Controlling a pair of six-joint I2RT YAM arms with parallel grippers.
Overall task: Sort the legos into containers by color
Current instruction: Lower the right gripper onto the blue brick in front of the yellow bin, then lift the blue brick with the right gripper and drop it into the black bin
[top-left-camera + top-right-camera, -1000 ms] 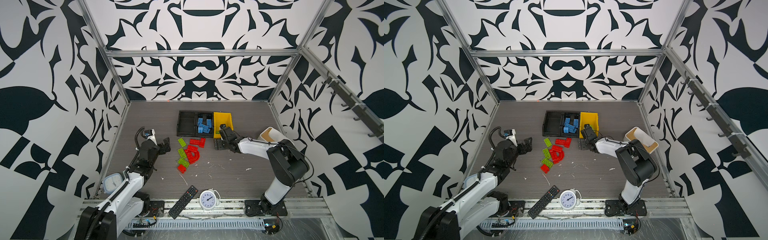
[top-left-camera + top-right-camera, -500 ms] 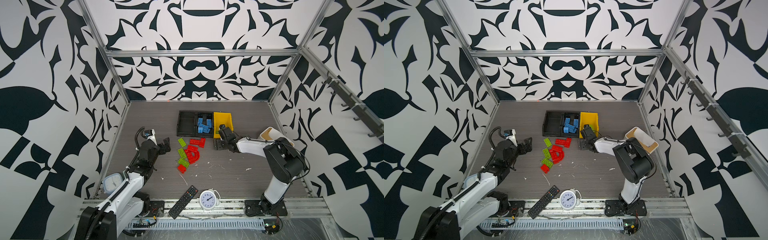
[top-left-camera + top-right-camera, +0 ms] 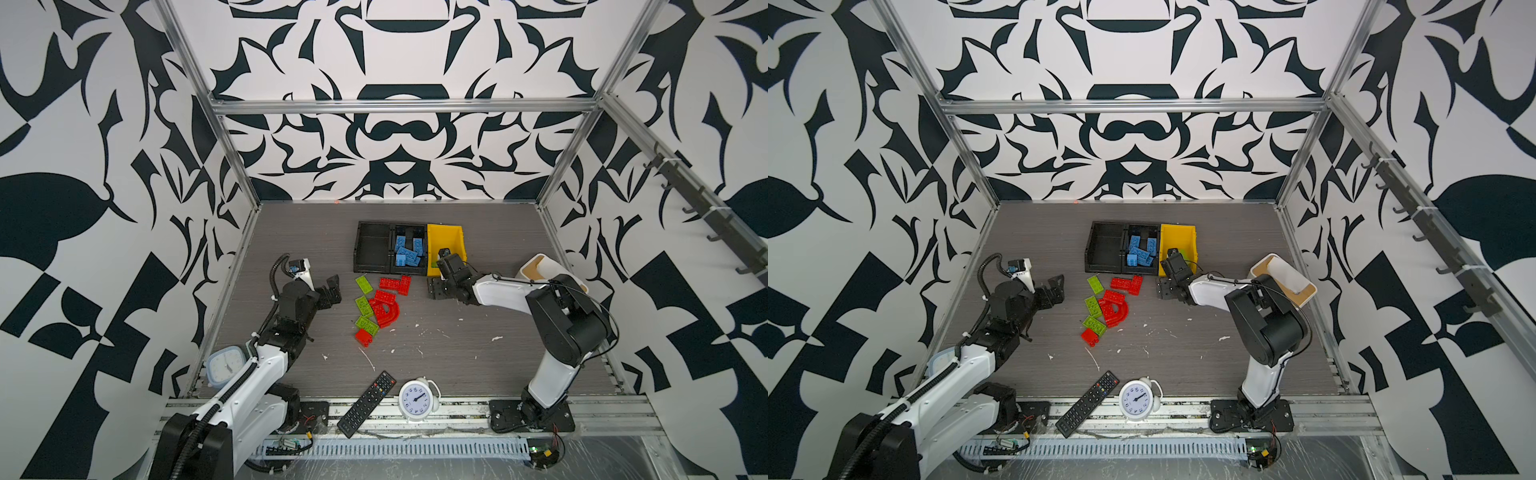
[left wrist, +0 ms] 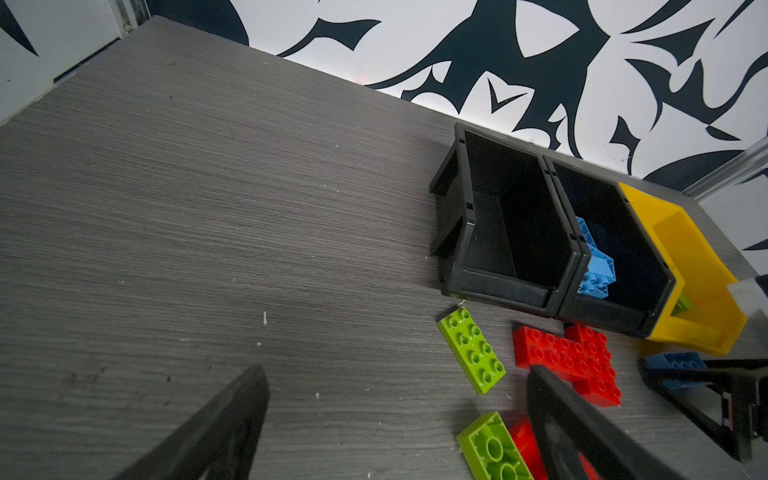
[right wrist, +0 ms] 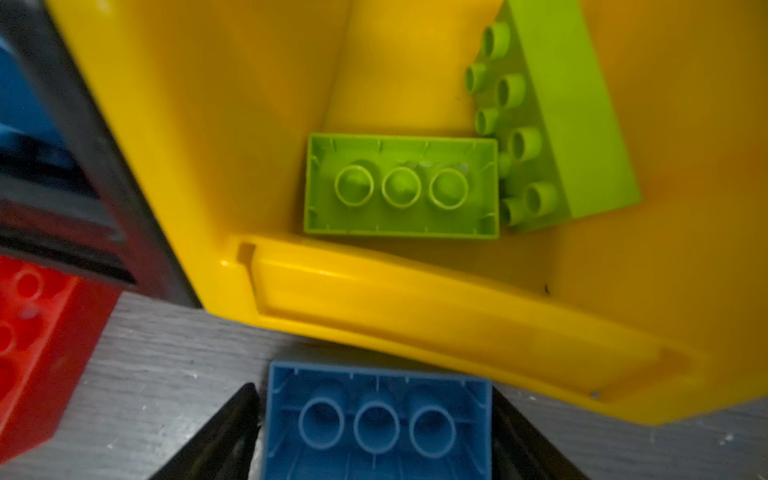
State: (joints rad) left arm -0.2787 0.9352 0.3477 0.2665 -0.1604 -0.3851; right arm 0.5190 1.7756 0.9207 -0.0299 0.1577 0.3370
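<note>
clamped in right gripper, fingers against both its ends: small blue plastic brick, hollow underside up, just outside front lip of bright yellow plastic bin, over grey wood-grain tabletop; lifted or resting, can't tell. inside yellow bin, 2 lime green pcs touching: upturned green brick w/ open side up, tipped green brick on its side w/ studs toward it. in both top views, joined black plastic bins hard against yellow bin's left, compartment adjoining yellow heaped w/ blue bricks. left gripper spread wide open, held just beside loose pile at table ctr: red bricks, red curved arch piece, loose lime green bricks. along front edge, black tv remote next to white alarm clock; white box w/ tan rim partly hidden by right arm.
</note>
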